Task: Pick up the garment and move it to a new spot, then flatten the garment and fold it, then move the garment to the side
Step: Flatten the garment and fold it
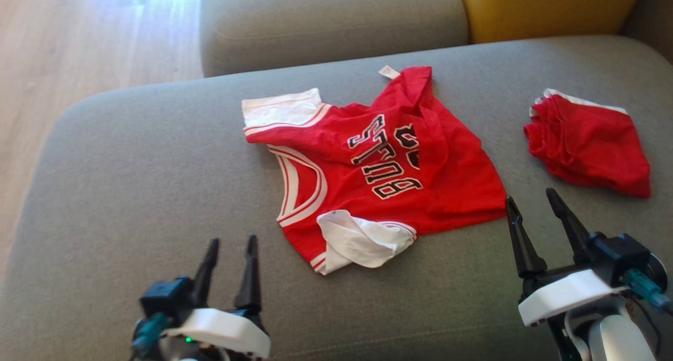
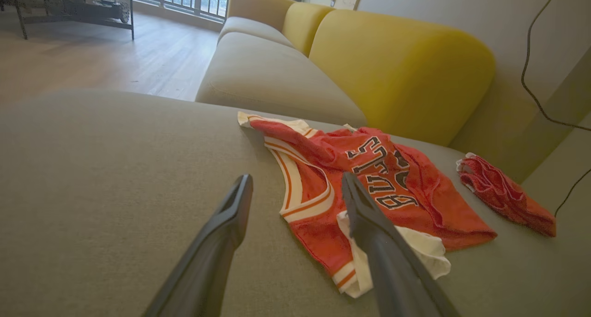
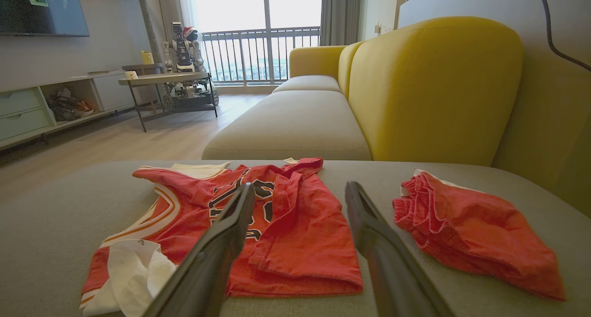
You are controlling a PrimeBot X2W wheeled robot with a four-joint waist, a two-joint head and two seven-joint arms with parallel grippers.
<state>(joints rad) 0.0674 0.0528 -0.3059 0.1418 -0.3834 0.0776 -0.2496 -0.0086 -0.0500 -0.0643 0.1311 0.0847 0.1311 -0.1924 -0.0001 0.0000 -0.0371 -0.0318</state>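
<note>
Head view: our left gripper (image 1: 234, 239) hovers spread and empty short of the crumpled red white-trimmed fabric jersey (image 1: 389, 166) lying mid-seat on the grey fabric sofa cushion (image 1: 131, 166). Our right gripper (image 1: 529, 194), equally spread and empty, flanks its hem, probably bracketing it for a two-handed lift.

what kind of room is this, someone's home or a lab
Most likely a home living room: a grey sofa with yellow backrests, a wall screen above a low cabinet, and a balcony railing outside.
</note>
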